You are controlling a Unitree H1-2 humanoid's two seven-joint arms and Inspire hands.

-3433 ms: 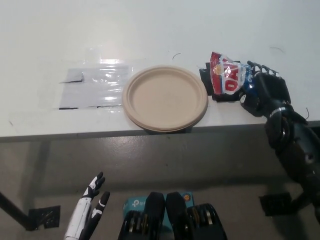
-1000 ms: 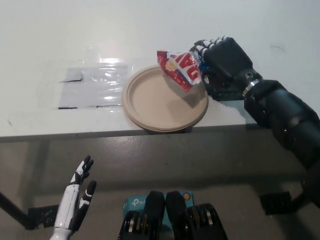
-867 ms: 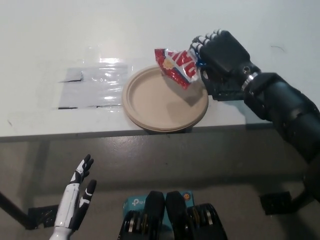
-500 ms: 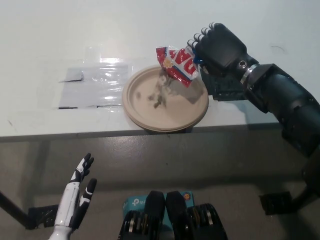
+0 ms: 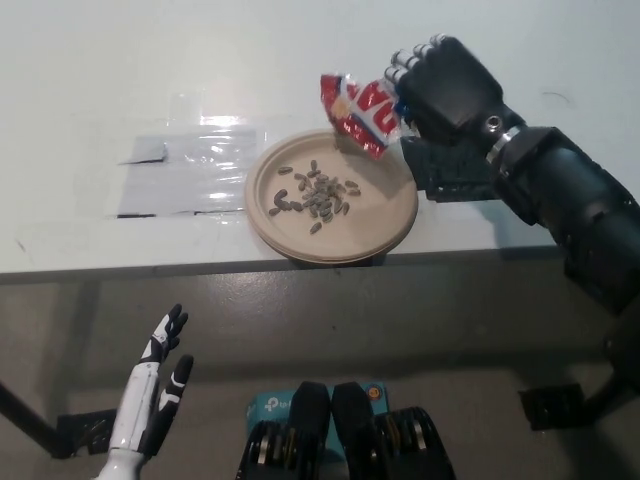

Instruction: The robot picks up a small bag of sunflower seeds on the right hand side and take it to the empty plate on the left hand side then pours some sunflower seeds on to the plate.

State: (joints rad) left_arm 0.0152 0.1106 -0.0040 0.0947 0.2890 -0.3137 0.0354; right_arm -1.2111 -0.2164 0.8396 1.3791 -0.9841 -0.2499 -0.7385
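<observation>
While seeds (image 5: 318, 195) dot the plate (image 5: 392, 222), clear plastic (image 5: 185, 175) lies beside.

A white desk (image 5: 120, 70) is filling the upper part of the head view, its front edge running across just below the middle. A round tan plate (image 5: 385, 205) is sitting on it close to that front edge, with a small scatter of sunflower seeds (image 5: 316, 195) lying near its centre. Just left of the plate, a clear plastic sheet (image 5: 185, 175) is lying flat on the desk and catching glare. A black object (image 5: 455, 180) is resting on the desk right beside the plate's right rim.
</observation>
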